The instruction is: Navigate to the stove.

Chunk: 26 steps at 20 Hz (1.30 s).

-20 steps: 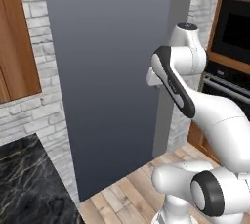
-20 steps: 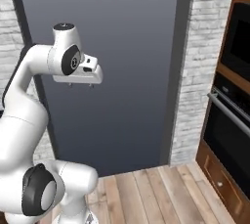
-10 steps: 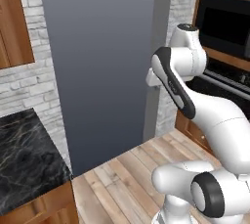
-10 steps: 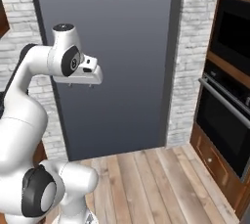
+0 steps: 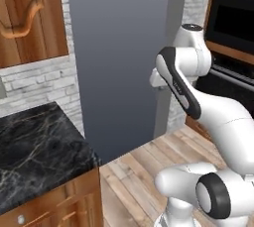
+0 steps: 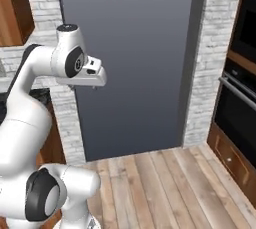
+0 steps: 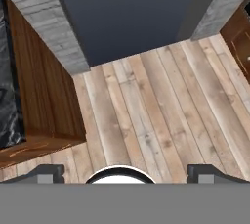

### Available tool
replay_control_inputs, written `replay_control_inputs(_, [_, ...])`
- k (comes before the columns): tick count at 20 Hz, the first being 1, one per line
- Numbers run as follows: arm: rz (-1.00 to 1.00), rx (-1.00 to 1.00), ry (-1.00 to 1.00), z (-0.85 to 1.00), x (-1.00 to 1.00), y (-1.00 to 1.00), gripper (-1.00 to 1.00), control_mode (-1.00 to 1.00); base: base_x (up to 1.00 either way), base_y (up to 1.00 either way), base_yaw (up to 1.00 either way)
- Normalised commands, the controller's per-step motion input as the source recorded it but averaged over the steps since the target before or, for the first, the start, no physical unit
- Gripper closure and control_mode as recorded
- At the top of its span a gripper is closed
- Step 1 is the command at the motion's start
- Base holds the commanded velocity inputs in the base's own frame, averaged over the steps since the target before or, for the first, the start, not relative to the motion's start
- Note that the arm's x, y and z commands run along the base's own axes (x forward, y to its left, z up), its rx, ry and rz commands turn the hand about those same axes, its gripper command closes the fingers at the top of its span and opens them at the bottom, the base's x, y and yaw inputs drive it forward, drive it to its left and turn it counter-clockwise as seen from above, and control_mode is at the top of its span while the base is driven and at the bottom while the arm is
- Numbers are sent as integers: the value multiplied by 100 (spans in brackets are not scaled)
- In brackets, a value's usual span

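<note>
The stove is out of view. My gripper (image 7: pixel 129 173) is open: its two dark fingertips (image 7: pixel 49 171) stand far apart with nothing between them, pointing down at the wooden floor. The hand (image 6: pixel 92 75) is held high in front of a tall flat grey panel (image 6: pixel 135 58). From the left base view the hand (image 5: pixel 157 79) sits tucked behind the arm's elbow.
A black marble counter (image 5: pixel 34 146) on wooden cabinets (image 7: pixel 44 105) lies to the left. A black built-in wall oven (image 6: pixel 240 113) stands at the right, also oven (image 5: pixel 233 23). White brick walls (image 6: pixel 215 48) flank the grey panel. Plank floor (image 7: pixel 156 105) stretches ahead.
The whole picture has shifted: the base has moved, bringing the marble counter further into view on the left. The arm keeps the same pose and the gripper stays open.
</note>
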Motion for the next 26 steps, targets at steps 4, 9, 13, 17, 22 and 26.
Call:
replay_control_inputs(4, [0,0,0,0,0,0,-100,100,-38,90,2])
replay_control_inputs(9, [0,0,0,0,0,0,-100,100,-38,89,1])
replay_control_inputs(13, [0,0,0,0,0,0,-100,100,-25,99,3])
replay_control_inputs(17, [0,0,0,0,0,0,-100,100,-28,100,4])
replay_control_inputs(22, [0,0,0,0,0,0,-100,100,-23,100,11])
replay_control_inputs(26, [0,0,0,0,0,0,-100,100,-25,100,24])
